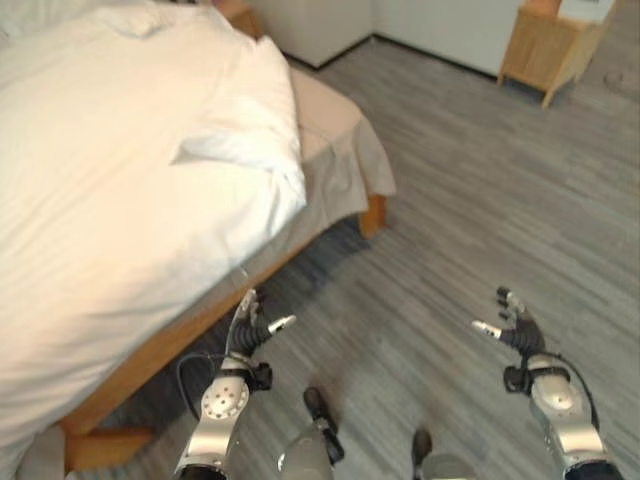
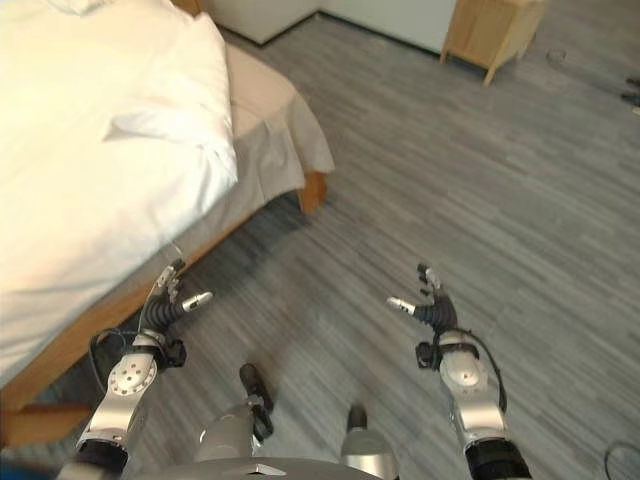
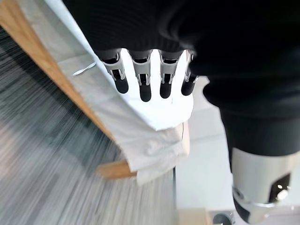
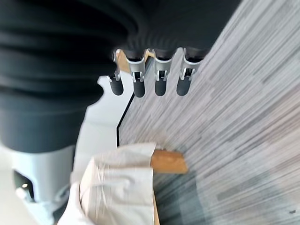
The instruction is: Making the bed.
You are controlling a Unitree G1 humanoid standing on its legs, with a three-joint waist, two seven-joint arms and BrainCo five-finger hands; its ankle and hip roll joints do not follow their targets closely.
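Observation:
The bed takes up the left side, covered by a rumpled white duvet whose edge hangs over the side. A beige sheet shows bare at the far corner and drapes down over the wooden bed frame. My left hand is open, fingers straight, just off the bed's side rail and holding nothing; its fingers point toward the sheet corner. Over the bare floor to the right my right hand is open and empty too, fingers straight.
Grey plank floor spreads to the right of the bed. A wooden nightstand stands at the far right by the wall. A pale wall rises behind the bed's far corner.

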